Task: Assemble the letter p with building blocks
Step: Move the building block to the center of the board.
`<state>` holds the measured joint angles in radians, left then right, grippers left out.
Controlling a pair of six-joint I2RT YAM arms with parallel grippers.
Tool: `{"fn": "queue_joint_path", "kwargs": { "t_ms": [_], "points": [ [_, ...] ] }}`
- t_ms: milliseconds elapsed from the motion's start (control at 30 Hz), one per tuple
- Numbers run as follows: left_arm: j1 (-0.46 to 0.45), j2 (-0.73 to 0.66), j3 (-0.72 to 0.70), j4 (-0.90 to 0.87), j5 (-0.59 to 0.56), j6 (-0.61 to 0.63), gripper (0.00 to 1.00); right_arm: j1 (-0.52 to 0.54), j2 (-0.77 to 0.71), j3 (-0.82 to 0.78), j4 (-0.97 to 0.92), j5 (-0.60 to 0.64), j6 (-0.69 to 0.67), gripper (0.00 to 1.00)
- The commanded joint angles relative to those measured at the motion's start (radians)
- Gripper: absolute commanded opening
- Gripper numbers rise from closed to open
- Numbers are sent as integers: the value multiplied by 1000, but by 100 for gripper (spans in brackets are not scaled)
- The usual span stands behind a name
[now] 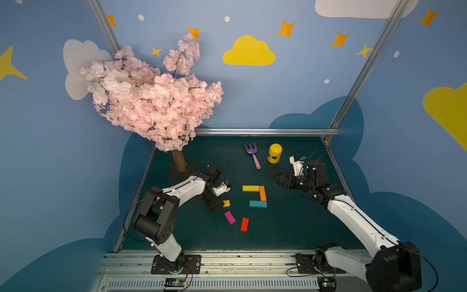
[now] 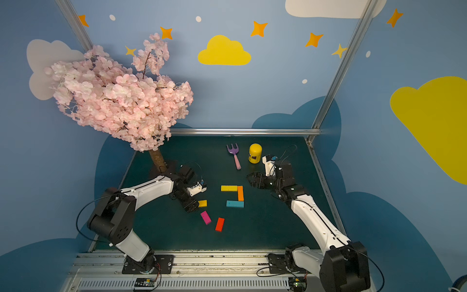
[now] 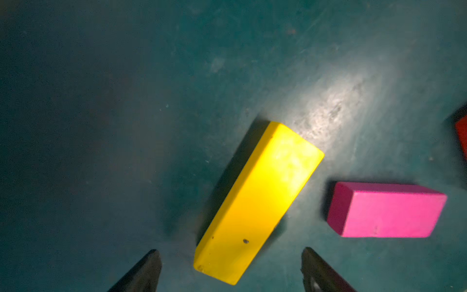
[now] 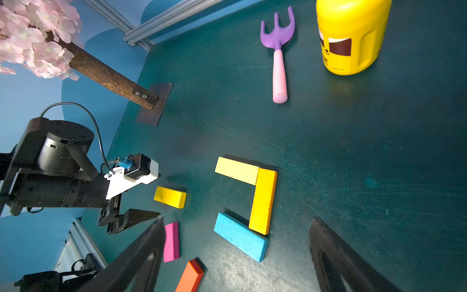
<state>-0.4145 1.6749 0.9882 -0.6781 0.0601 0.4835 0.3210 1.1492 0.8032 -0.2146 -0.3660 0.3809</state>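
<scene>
In both top views the letter p [image 1: 261,197] lies unfinished on the tabletop [image 1: 290,227]. A yellow block [image 1: 250,188], orange block [image 1: 262,192] and teal block [image 1: 258,204] touch in a three-sided loop (its gap faces the left arm). A loose yellow block [image 1: 226,203], magenta block [image 1: 230,217] and red block [image 1: 244,224] lie apart nearby.

The left wrist view shows the left gripper [image 3: 230,250] with fingers apart, straddling the loose yellow block's end without touching it.

The right wrist view shows the right gripper [image 4: 237,220] spread wide and empty, near the loop.
</scene>
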Motion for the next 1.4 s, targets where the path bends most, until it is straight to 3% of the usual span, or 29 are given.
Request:
{"fn": "queue_joint_path", "kwargs": {
  "t_ms": [0, 500, 733, 833, 1167, 1367],
  "points": [
    [0, 34, -3, 5, -21, 36, 84, -7, -13, -11, 0, 0, -8, 89],
    [-41, 58, 15, -30, -38, 19, 63, -21, -32, -23, 3, -10, -14, 89],
    [-94, 78, 35, -79, -39, -42, 34, -25, -36, -28, 8, -8, -14, 89],
    [-101, 89, 65, -115, -25, -91, 26, -25, -40, -28, 8, -8, -10, 89],
    [-105, 207, 206, -143, 21, -334, 28, -33, -37, -10, -35, 18, -16, 89],
    [-111, 242, 221, -118, 55, -491, 32, -43, -36, 5, -88, 36, -25, 89]
  ]
}}
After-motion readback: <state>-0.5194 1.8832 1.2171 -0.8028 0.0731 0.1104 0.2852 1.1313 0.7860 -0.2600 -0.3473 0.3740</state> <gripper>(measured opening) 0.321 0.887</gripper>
